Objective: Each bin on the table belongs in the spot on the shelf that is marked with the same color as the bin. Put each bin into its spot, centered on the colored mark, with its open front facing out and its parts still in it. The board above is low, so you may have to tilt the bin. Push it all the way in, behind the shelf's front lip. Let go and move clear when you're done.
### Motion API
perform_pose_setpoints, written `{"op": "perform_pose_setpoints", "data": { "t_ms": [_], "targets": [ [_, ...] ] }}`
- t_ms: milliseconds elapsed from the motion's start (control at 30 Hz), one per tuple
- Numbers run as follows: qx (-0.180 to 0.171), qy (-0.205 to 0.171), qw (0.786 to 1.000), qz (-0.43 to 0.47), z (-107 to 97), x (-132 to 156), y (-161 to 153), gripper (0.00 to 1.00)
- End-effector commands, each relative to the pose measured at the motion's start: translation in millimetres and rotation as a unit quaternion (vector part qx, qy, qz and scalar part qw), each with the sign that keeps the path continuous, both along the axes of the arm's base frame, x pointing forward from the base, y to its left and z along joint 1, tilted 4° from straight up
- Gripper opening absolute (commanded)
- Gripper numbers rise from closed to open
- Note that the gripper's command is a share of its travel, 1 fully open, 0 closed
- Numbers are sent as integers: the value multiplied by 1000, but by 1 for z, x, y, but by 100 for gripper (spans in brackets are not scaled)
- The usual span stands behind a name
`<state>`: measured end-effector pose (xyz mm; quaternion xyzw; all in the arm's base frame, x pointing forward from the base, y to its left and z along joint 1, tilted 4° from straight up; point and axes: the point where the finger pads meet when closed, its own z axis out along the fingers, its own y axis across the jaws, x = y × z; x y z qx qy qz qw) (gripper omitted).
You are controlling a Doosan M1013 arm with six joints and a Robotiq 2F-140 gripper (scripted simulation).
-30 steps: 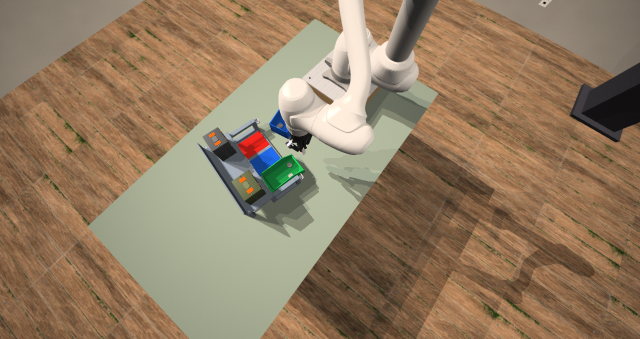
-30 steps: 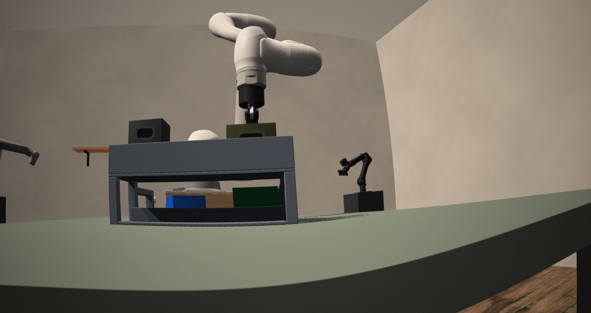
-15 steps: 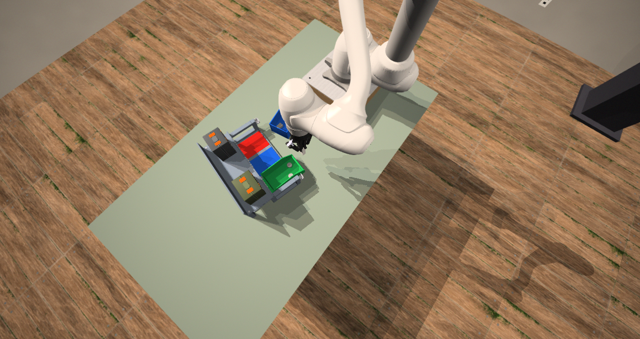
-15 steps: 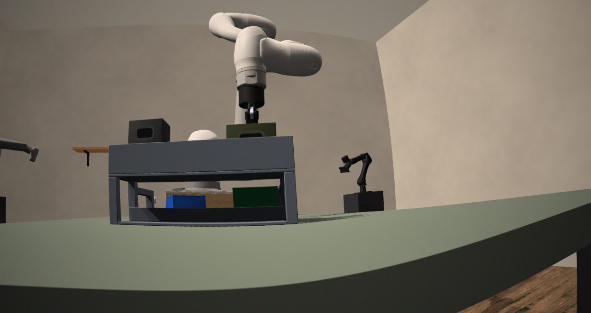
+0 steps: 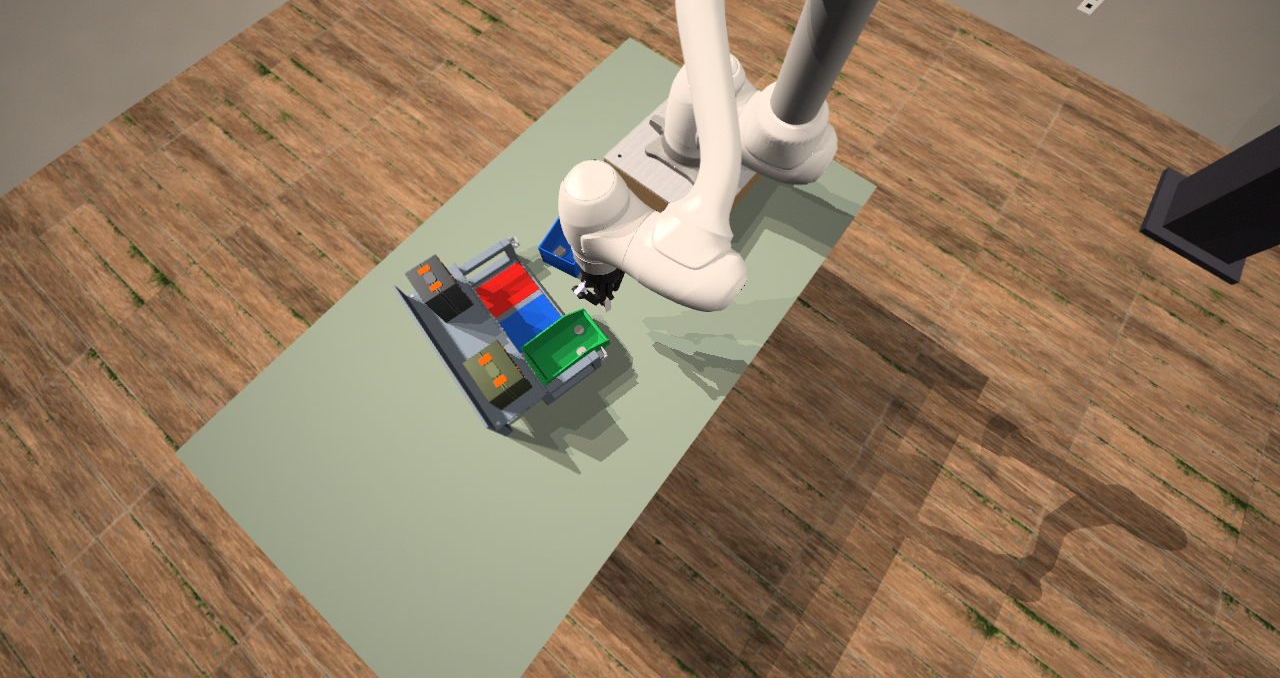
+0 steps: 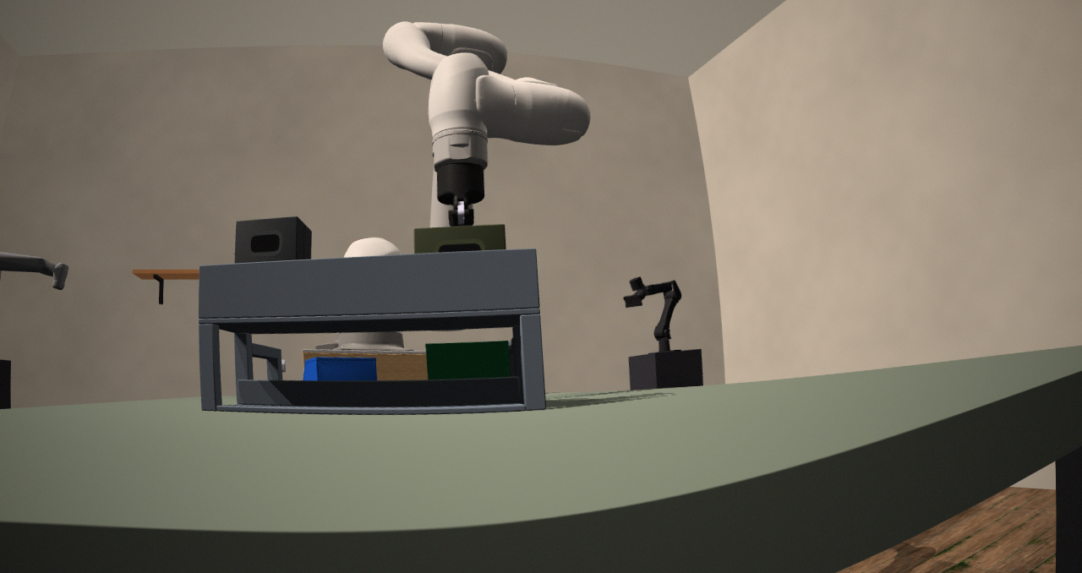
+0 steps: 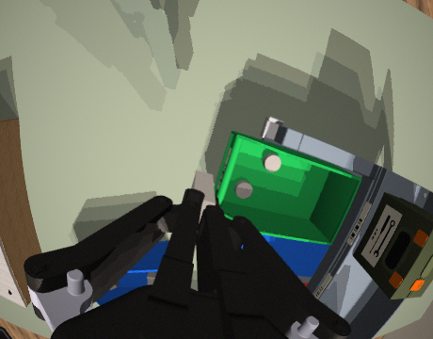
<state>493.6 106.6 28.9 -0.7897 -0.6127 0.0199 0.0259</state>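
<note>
The green bin (image 5: pixel 554 356) (image 6: pixel 468 361) (image 7: pixel 287 188) stands in the shelf (image 6: pixel 370 286) at the end under the olive box, open side toward the arm, two round parts inside. The green mark is hidden. I cannot tell if the bin is fully behind the front lip. The red mark (image 5: pixel 507 289) and blue mark (image 5: pixel 534 321) (image 7: pixel 298 256) show bare. The blue bin (image 5: pixel 556 246) (image 6: pixel 340 369) (image 7: pixel 151 256) is on the table before the shelf with parts inside, partly hidden by the arm. No red bin is visible. My gripper (image 5: pixel 605 302) (image 7: pixel 200 185) is shut and empty, just outside the green bin's front.
On the shelf's top board stand a black box (image 5: pixel 440 289) (image 6: pixel 272 240) and an olive box (image 5: pixel 494 376) (image 6: pixel 460 237) (image 7: pixel 395 245). A side rail (image 5: pixel 572 378) (image 7: pixel 320 147) runs beside the green bin. The arm's wooden base (image 7: pixel 11 188) is behind the gripper.
</note>
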Motion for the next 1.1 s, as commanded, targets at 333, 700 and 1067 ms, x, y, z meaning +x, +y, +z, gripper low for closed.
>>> {"op": "perform_pose_setpoints", "data": {
  "t_ms": [333, 700, 1067],
  "targets": [
    [-1, 3, 1000, -2, -43, -7, 1, 10],
    [-1, 3, 1000, -2, -72, -9, 1, 10],
    [-1, 3, 1000, -2, -92, -11, 2, 10]
  ]
}}
